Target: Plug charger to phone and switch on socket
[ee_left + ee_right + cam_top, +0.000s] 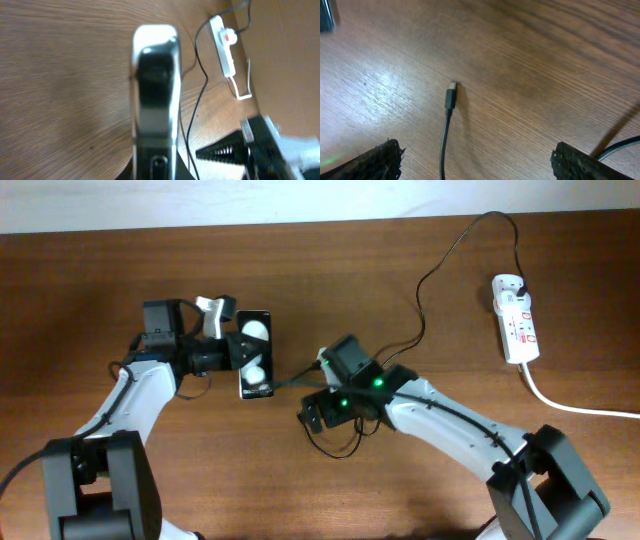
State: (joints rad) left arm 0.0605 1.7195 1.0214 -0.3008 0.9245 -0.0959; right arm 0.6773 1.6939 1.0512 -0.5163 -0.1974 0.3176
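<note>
The black phone [262, 352] lies at centre left with two white round spots on its screen. My left gripper [238, 350] reaches in from the left and is shut on it. In the left wrist view the phone [155, 90] runs up the middle, with my jaws [159, 174] dark at either side of its near end. The charger cable [420, 300] runs from the white socket [515, 320] to my right gripper [318, 402]. In the right wrist view its small plug [451, 95] lies loose on the wood. My right gripper [477, 162] is open above the cable.
A thick white cord [580, 405] leaves the socket toward the right edge. The socket also shows in the left wrist view [225, 47], with a red switch. A corner of the phone [326, 15] shows at the top left of the right wrist view. The table is brown wood.
</note>
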